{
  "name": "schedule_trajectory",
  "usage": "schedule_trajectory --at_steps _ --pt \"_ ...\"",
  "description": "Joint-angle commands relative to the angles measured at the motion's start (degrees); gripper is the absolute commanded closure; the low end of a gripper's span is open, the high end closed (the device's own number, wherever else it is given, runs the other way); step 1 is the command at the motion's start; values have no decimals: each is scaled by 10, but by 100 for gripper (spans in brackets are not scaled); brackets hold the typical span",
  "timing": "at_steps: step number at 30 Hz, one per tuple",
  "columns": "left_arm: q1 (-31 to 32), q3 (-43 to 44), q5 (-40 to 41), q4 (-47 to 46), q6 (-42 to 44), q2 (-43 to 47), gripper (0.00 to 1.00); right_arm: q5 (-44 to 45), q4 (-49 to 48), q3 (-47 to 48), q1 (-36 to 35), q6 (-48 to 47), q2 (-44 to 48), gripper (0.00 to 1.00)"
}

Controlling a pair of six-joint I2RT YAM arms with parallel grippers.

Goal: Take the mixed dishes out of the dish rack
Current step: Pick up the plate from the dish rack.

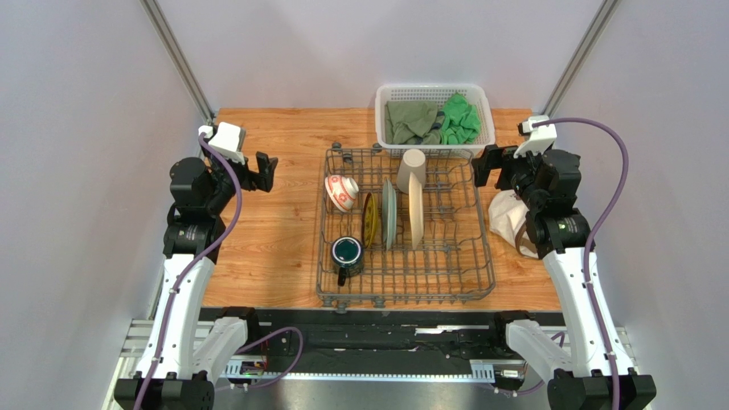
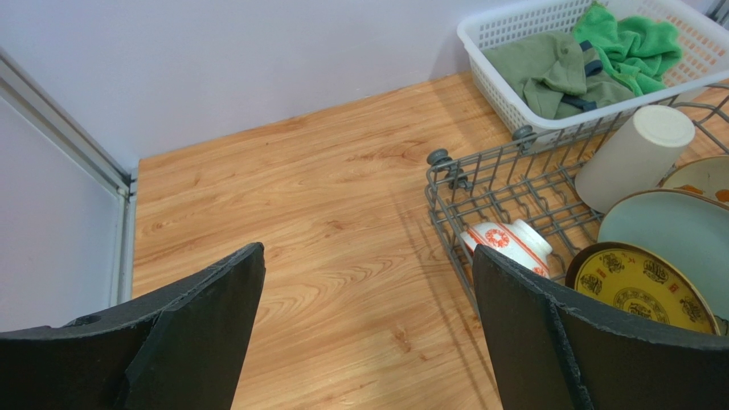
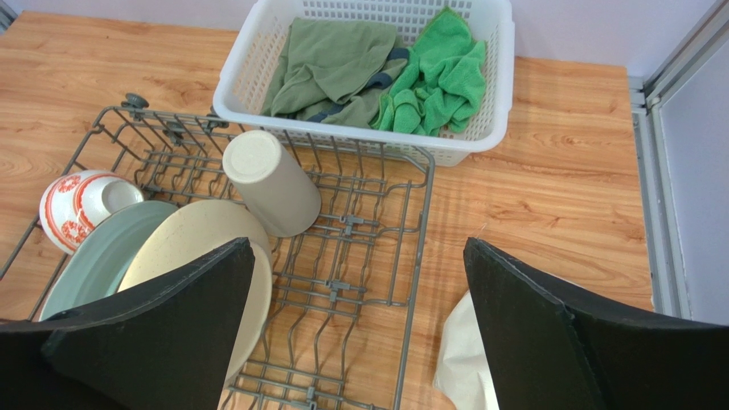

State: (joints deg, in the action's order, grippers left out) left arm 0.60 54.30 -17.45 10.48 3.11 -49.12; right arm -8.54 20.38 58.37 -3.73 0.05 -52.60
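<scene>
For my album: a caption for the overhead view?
Left gripper and right gripper hover open either side of the loaded rack.

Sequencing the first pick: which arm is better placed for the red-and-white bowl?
Left. The left gripper hovers open off the left edge of the dish rack, where the red-and-white bowl sits; the right gripper is across the rack, beyond the plates.

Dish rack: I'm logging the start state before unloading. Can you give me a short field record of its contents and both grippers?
rack: grey wire dish rack on the wooden table
upright plates: yellow-and-green plate, pale green plate, cream plate, side by side
left part: red-and-white bowl, tilted; dark teal mug nearer the arms
far end: tall beige cup, tilted
left gripper: open, empty, left of rack
right gripper: open, empty, right of rack
</scene>
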Motion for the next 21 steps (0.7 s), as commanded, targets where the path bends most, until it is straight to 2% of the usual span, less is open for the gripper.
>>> schedule_trajectory --at_steps 1,3,6,12,17,21 --pt "-2 -1 7 -14 8 8 1 -30 47 64 -9 -14 -17 1" --pt "-3 -1 8 -14 8 7 1 -32 91 88 -20 -14 -31 1" --pt "-2 -2 10 -15 8 5 1 -2 151 132 -82 -18 -50 1" --pt "-2 -2 26 -11 8 0 1 143 215 177 -232 -20 -87 3" --pt "-2 -3 46 -11 6 3 1 200 235 198 -283 -5 -132 4" --pt "-2 -5 57 -9 9 9 1 200 233 200 -301 12 -166 5"
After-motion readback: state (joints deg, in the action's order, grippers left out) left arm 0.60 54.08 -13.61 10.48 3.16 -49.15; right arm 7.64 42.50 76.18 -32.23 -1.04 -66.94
